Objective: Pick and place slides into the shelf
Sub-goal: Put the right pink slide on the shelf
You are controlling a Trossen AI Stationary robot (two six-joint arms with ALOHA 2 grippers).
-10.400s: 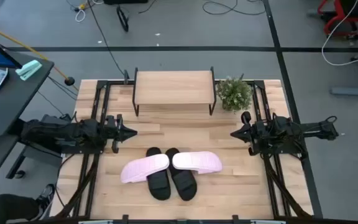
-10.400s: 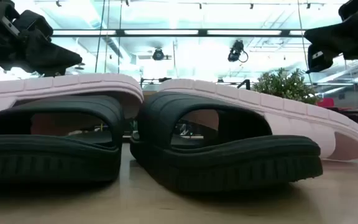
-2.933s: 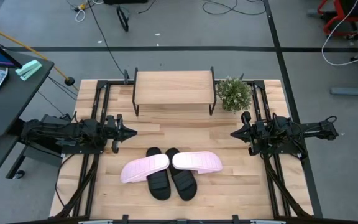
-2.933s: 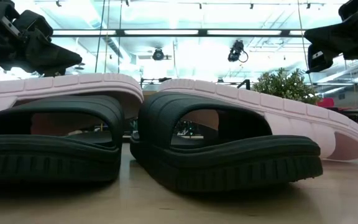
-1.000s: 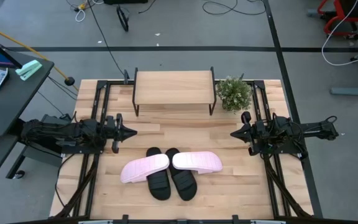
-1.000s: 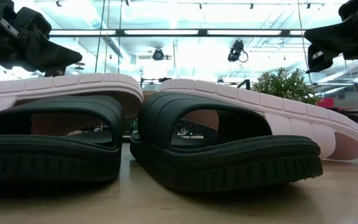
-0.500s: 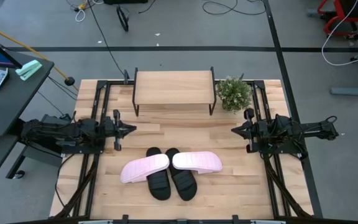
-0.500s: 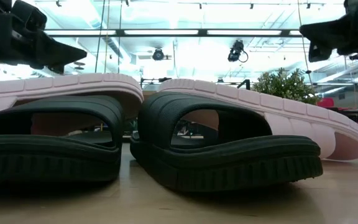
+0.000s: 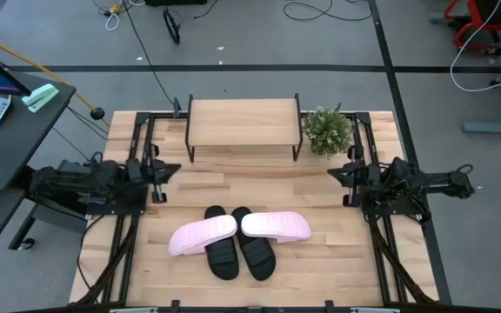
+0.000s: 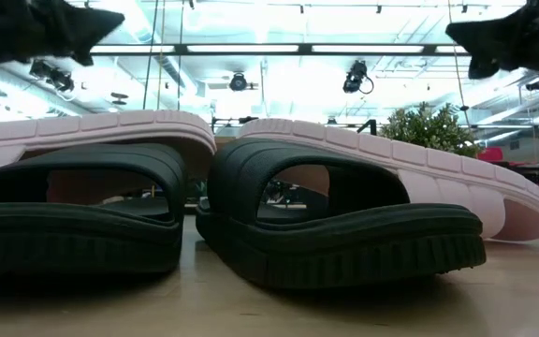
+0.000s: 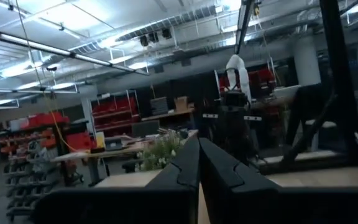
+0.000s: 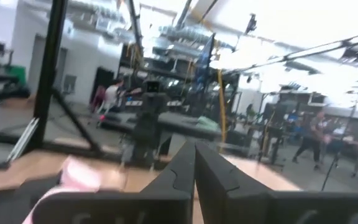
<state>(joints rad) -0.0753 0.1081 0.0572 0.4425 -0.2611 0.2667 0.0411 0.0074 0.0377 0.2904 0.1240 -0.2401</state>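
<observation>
Left pincer (image 9: 177, 169): closed, empty, raised over the surface's (image 9: 320, 261) left side, well apart from the slides.
Right pincer (image 9: 331, 174): closed, empty, raised at the right, near the plant (image 9: 327, 130).
Pink slides (image 9: 238, 231): lying across the black slides (image 9: 239, 250), all four bunched at the front middle.
Shelf (image 9: 243, 123): at the back middle, top bare.
</observation>
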